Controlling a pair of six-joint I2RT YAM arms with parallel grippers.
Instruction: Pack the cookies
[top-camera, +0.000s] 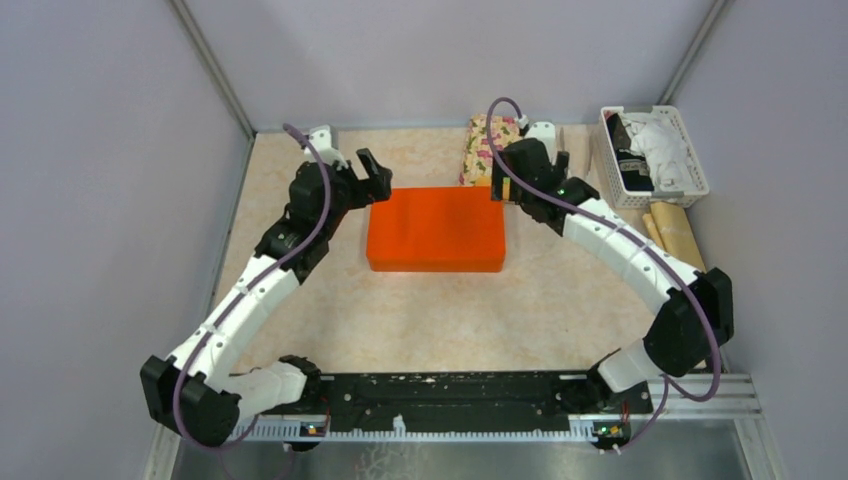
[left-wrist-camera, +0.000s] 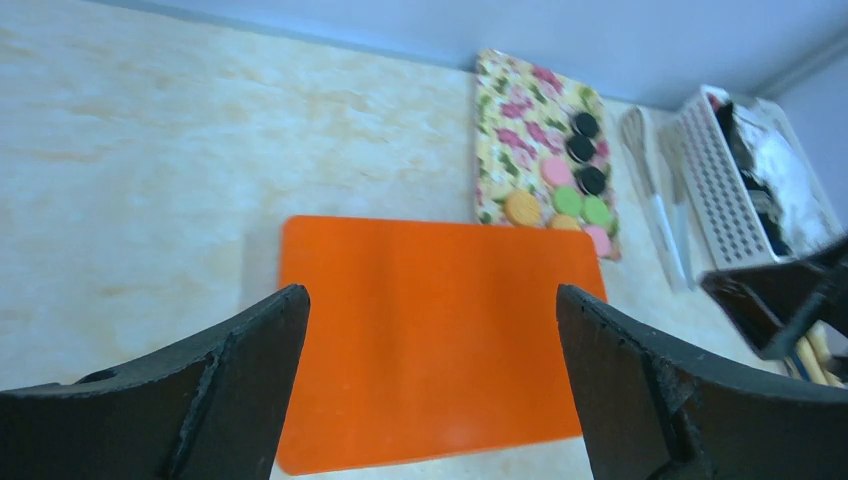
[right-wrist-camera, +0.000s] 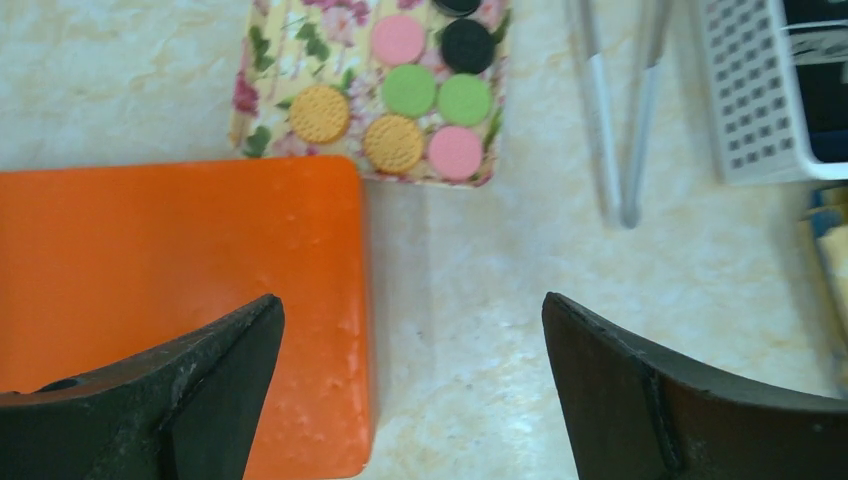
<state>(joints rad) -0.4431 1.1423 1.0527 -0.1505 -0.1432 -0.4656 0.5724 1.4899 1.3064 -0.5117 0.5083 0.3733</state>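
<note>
An orange lidded box (top-camera: 437, 229) lies shut at the table's middle. Behind its right end a floral tray (top-camera: 481, 146) holds the cookies (right-wrist-camera: 420, 95): orange, pink, green and black discs in rows. They also show in the left wrist view (left-wrist-camera: 572, 185). My left gripper (top-camera: 367, 180) is open and empty high above the box's left end, the orange lid (left-wrist-camera: 430, 330) far below its fingers. My right gripper (top-camera: 510, 180) is open and empty over the box's right end (right-wrist-camera: 330, 300), just in front of the tray.
A white slotted basket (top-camera: 655, 155) with cloth and dark items stands at the back right. Metal tongs (right-wrist-camera: 615, 120) lie between tray and basket. Wooden rolls (top-camera: 675, 232) lie near the right wall. Walls close in on left, back and right.
</note>
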